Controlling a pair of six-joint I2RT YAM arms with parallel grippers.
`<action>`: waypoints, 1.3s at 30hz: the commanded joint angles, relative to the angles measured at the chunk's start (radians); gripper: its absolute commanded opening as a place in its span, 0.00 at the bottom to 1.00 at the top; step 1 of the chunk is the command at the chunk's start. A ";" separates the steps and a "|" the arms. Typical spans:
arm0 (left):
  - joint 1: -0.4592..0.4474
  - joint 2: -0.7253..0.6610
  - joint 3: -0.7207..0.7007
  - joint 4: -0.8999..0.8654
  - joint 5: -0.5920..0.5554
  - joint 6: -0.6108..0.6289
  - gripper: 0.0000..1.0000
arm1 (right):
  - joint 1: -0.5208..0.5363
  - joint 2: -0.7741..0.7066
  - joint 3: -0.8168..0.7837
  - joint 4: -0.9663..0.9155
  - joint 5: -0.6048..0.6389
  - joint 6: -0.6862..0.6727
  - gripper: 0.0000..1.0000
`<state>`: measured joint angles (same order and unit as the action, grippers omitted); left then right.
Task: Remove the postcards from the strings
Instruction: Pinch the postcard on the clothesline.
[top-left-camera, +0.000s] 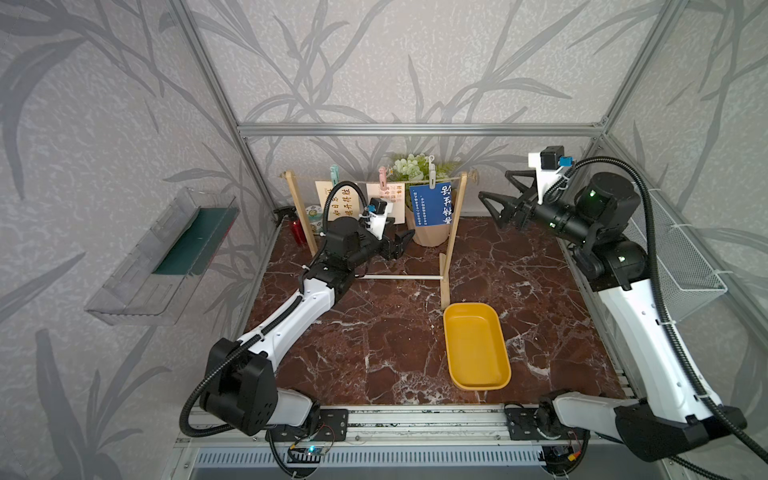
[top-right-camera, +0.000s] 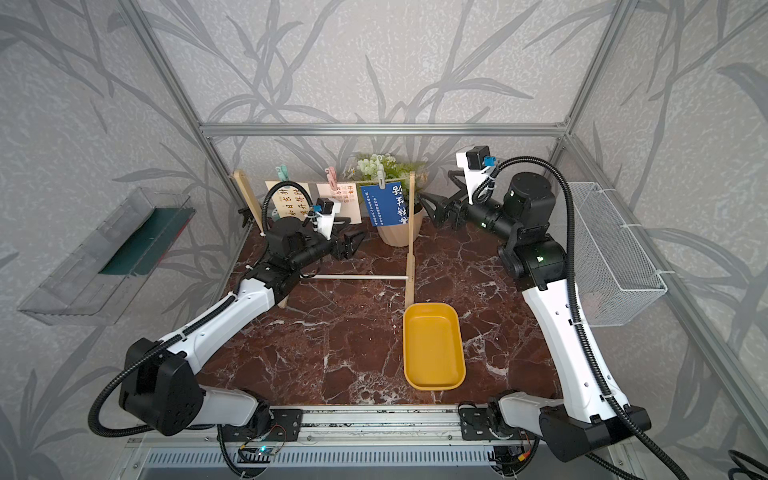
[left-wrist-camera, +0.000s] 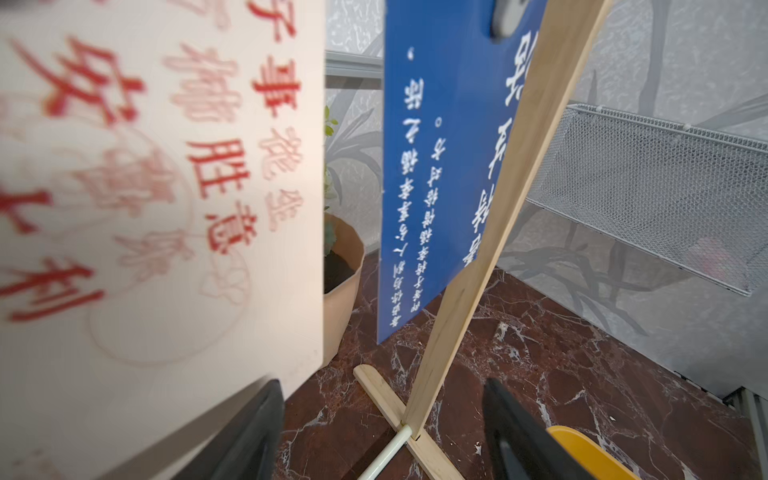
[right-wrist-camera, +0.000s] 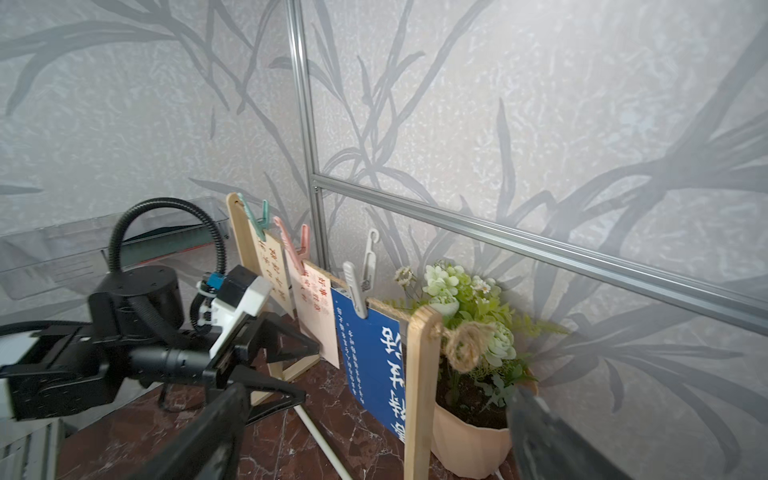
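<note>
1. The left gripper (top-left-camera: 402, 245) is raised in front of the hanging cards with its fingers spread. In the left wrist view the lower corner of the cream postcard with small orange text (left-wrist-camera: 166, 187) overlaps one finger (left-wrist-camera: 253, 424). The blur hides whether they touch.
2. The right gripper (top-left-camera: 493, 183) is raised just outside the right post (top-left-camera: 455, 216), its fingers wide apart and gripping nothing.
3. All three postcards hang from the string (right-wrist-camera: 390, 308) by clothespins (right-wrist-camera: 355, 291). The calligraphy postcard (top-left-camera: 338, 201) is nearest the left post, the orange-text one is in the middle, and the blue postcard (top-left-camera: 430, 205) is just beside the right post.
4. A plant pot (top-left-camera: 430, 235) stands close behind the blue card. The white crossbar (top-left-camera: 399, 277) runs low between the posts. In front of it the marble tabletop (top-left-camera: 374, 353) carries only the yellow tray (top-left-camera: 476, 345).
5. The tray's floor shows bare. The wire basket (top-left-camera: 681, 270) on the right wall holds a faint pinkish shape, too blurred to name. The clear wall bin (top-left-camera: 166, 257) holds something dark green.
</note>
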<state>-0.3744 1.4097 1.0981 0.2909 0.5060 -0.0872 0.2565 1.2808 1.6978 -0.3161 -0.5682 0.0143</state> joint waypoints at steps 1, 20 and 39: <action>0.002 0.021 0.031 0.104 0.167 -0.029 0.76 | 0.012 0.033 0.088 -0.140 -0.088 -0.051 0.95; -0.012 0.235 0.217 0.126 0.239 -0.037 0.73 | 0.067 0.125 0.174 -0.151 -0.104 -0.073 0.95; -0.014 0.257 0.271 0.056 0.314 -0.008 0.32 | 0.112 0.697 1.246 -0.856 0.043 -0.316 0.98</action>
<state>-0.3855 1.6726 1.3289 0.3611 0.7883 -0.1200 0.3553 1.8565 2.7159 -0.8543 -0.5831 -0.1940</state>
